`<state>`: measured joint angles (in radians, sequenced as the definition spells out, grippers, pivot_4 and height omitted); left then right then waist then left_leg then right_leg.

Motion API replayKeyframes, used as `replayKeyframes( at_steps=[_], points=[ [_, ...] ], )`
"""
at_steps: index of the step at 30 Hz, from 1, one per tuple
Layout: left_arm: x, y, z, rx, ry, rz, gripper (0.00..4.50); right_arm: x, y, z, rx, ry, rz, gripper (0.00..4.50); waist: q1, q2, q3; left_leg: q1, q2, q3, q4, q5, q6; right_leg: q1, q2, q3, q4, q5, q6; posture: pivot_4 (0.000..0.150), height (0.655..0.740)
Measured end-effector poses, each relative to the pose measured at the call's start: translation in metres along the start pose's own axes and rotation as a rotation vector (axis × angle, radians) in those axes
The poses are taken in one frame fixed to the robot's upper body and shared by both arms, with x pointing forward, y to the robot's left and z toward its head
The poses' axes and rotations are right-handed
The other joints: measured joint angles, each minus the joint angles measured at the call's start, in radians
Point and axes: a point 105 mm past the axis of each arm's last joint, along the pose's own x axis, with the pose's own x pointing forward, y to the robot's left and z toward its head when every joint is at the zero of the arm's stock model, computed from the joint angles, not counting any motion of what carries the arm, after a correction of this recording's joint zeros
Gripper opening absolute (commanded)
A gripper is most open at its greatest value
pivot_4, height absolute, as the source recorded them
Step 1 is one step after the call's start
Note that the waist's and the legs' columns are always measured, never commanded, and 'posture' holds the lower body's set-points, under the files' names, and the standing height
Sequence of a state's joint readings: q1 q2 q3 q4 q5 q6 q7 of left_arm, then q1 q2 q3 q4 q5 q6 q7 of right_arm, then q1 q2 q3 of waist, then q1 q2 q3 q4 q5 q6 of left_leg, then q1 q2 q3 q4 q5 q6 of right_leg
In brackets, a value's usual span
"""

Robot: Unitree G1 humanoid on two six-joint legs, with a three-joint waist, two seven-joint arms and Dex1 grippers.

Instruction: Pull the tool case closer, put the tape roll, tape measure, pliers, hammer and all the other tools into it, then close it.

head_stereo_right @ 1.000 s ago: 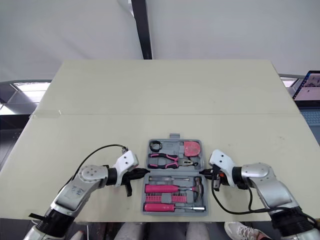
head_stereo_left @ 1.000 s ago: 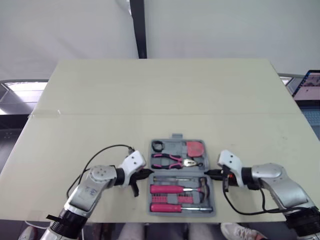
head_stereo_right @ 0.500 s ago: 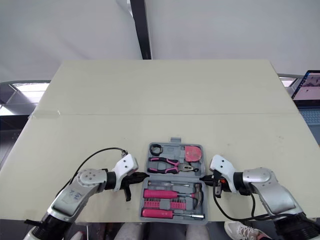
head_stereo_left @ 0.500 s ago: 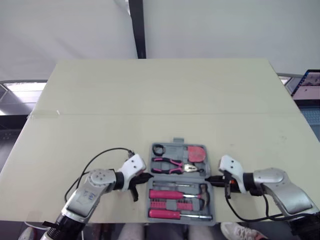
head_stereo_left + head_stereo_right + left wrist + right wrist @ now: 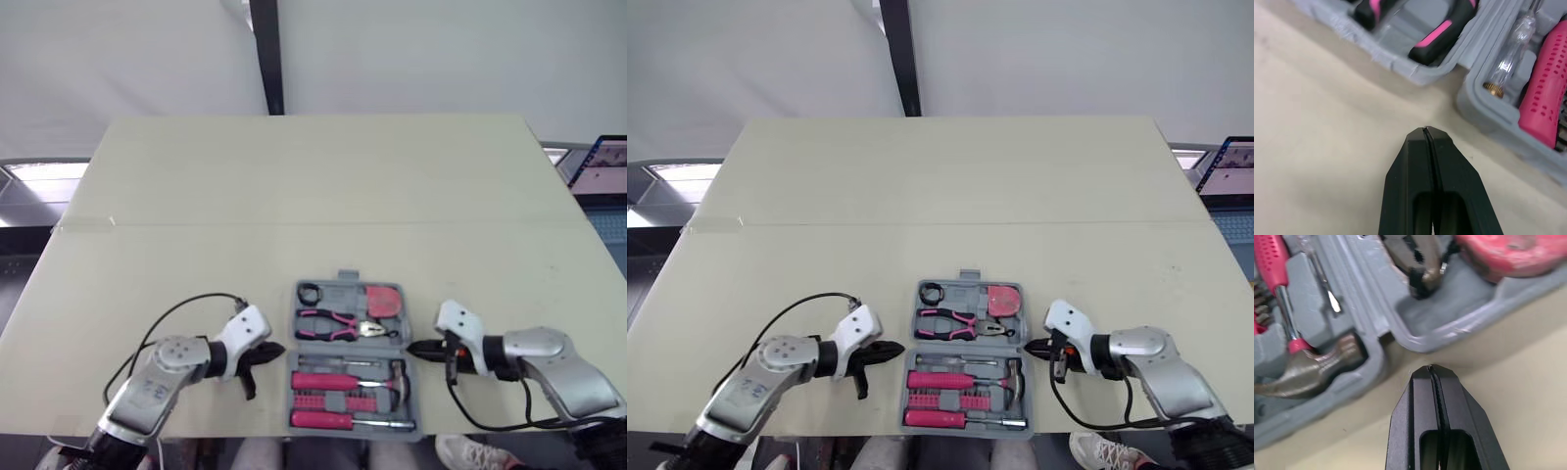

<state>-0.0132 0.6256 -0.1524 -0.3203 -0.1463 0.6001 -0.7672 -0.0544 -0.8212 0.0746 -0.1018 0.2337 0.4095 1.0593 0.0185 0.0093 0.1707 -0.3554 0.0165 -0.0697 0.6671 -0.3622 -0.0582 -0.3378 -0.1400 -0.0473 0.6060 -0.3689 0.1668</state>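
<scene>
Grey tool case, pink-and-black pliers, pink tape measure, beige table.

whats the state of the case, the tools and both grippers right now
tool case: open, lying flat
tape roll: in the case
tape measure: in the case
pliers: in the case
hammer: in the case
left gripper: shut, empty, beside the case
right gripper: shut, empty, beside the case
</scene>
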Motion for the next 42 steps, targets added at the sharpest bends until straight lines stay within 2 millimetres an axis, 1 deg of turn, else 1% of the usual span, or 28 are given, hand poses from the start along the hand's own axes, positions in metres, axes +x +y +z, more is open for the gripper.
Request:
replayKeyframes(
  at_steps=[2, 4, 5, 7, 9, 12, 15, 19, 20, 22, 25, 27, 29, 30, 37, 42],
  points=[
    [-0.015, 0.004, 0.002, -0.024, -0.033, 0.013, 0.05, -0.005, -0.006, -0.001, 0.009, -0.007, -0.038, 0.05, -0.001, 0.0, 0.0, 0.0, 0.0, 0.0, 0.0, 0.0, 0.0, 0.0, 0.0, 0.0, 0.0, 0.0, 0.0, 0.15, 0.74],
    [-0.029, 0.002, 0.013, -0.038, -0.101, -0.007, 0.05, -0.01, -0.013, -0.002, 0.028, -0.015, -0.078, 0.05, -0.001, 0.0, 0.0, 0.0, 0.0, 0.0, 0.0, 0.0, 0.0, 0.0, 0.0, 0.0, 0.0, 0.0, 0.0, 0.15, 0.74],
    [-0.038, -0.006, 0.02, -0.03, -0.135, -0.049, 0.05, -0.014, -0.016, 0.0, 0.044, -0.035, -0.098, 0.05, -0.001, 0.0, 0.0, 0.0, 0.0, 0.0, 0.0, 0.0, 0.0, 0.0, 0.0, 0.0, 0.0, 0.0, 0.0, 0.15, 0.74],
    [-0.047, -0.024, 0.026, -0.014, -0.16, -0.134, 0.05, -0.018, -0.02, 0.005, 0.074, -0.075, -0.119, 0.05, -0.001, 0.0, 0.0, 0.0, 0.0, 0.0, -0.001, 0.0, 0.0, 0.0, -0.001, 0.0, -0.001, 0.0, 0.0, 0.15, 0.74],
    [-0.05, -0.042, 0.028, -0.004, -0.175, -0.221, 0.05, -0.02, -0.023, 0.009, 0.131, -0.125, -0.132, 0.05, -0.001, 0.0, 0.0, 0.0, 0.0, 0.001, -0.001, 0.0, 0.0, 0.0, -0.001, 0.0, -0.001, 0.0, 0.0, 0.15, 0.74],
    [-0.045, -0.057, 0.027, 0.044, -0.193, -0.294, 0.05, -0.019, -0.022, 0.016, 0.201, -0.183, -0.118, 0.05, 0.001, 0.0, 0.0, 0.0, 0.0, 0.001, 0.0, 0.0, 0.0, 0.0, -0.001, 0.0, -0.001, 0.0, 0.0, 0.15, 0.74],
    [-0.036, -0.066, 0.024, 0.129, -0.196, -0.329, 0.05, -0.015, -0.02, 0.022, 0.238, -0.198, -0.109, 0.05, 0.003, 0.0, 0.0, 0.0, 0.0, 0.001, -0.001, 0.0, 0.0, 0.0, -0.001, 0.0, -0.001, 0.0, 0.0, 0.15, 0.74],
    [-0.013, -0.075, 0.003, 0.209, -0.182, -0.37, 0.05, -0.01, -0.026, 0.032, 0.297, -0.211, -0.123, 0.05, 0.002, 0.0, 0.0, 0.0, 0.0, 0.001, -0.001, 0.0, 0.0, 0.0, 0.0, 0.0, -0.001, 0.0, 0.0, 0.15, 0.74],
    [-0.008, -0.076, 0.001, 0.225, -0.185, -0.375, 0.01, -0.009, -0.028, 0.034, 0.307, -0.21, -0.127, 0.28, 0.002, 0.0, 0.0, 0.0, 0.0, 0.001, -0.001, 0.0, 0.0, 0.0, 0.0, 0.0, -0.001, 0.0, 0.0, 0.15, 0.74],
    [0.006, -0.076, -0.002, 0.253, -0.196, -0.383, 0.0, -0.007, -0.035, 0.036, 0.358, -0.209, -0.132, 0.87, 0.002, 0.0, 0.0, 0.0, 0.0, 0.001, 0.0, 0.0, 0.0, 0.0, 0.0, 0.0, 0.0, 0.0, 0.0, 0.15, 0.74],
    [0.022, -0.081, -0.001, 0.271, -0.226, -0.401, 0.0, -0.006, -0.036, 0.04, 0.443, -0.209, -0.095, 2.33, 0.004, 0.0, 0.0, 0.0, 0.0, 0.001, -0.001, 0.0, 0.0, -0.001, 0.0, 0.0, 0.0, 0.0, 0.0, 0.15, 0.74],
    [0.024, -0.082, 0.002, 0.278, -0.239, -0.399, 0.0, -0.005, -0.035, 0.038, 0.485, -0.203, -0.079, 3.19, 0.002, 0.0, 0.0, 0.0, 0.0, 0.001, 0.0, 0.0, 0.0, -0.001, 0.0, 0.0, 0.001, 0.0, 0.0, 0.15, 0.74],
    [0.026, -0.081, 0.001, 0.28, -0.232, -0.401, 0.0, -0.004, -0.035, 0.035, 0.535, -0.191, -0.063, 4.26, 0.001, 0.0, 0.0, 0.0, 0.0, 0.001, 0.0, 0.0, 0.0, -0.001, 0.0, 0.0, 0.001, 0.0, 0.0, 0.15, 0.74],
    [0.027, -0.082, 0.001, 0.278, -0.231, -0.404, 0.0, -0.003, -0.035, 0.034, 0.554, -0.188, -0.058, 4.44, 0.001, 0.0, 0.0, 0.0, 0.0, 0.001, 0.0, 0.0, 0.0, -0.001, 0.0, 0.0, 0.002, 0.0, 0.0, 0.15, 0.74],
    [0.033, -0.085, 0.004, 0.278, -0.229, -0.422, 0.0, 0.001, -0.037, 0.03, 0.665, -0.178, -0.024, 4.44, -0.002, 0.0, 0.0, 0.0, 0.0, 0.001, 0.001, 0.0, 0.0, -0.001, -0.001, 0.0, 0.002, 0.0, 0.0, 0.15, 0.74],
    [0.035, -0.084, 0.004, 0.264, -0.207, -0.429, 0.0, 0.009, -0.043, 0.038, 0.72, -0.213, 0.006, 4.44, -0.002, 0.001, -0.001, 0.0, 0.0, 0.001, 0.001, 0.0, 0.0, -0.001, -0.001, 0.0, 0.002, 0.0, 0.0, 0.15, 0.74]
  ],
)
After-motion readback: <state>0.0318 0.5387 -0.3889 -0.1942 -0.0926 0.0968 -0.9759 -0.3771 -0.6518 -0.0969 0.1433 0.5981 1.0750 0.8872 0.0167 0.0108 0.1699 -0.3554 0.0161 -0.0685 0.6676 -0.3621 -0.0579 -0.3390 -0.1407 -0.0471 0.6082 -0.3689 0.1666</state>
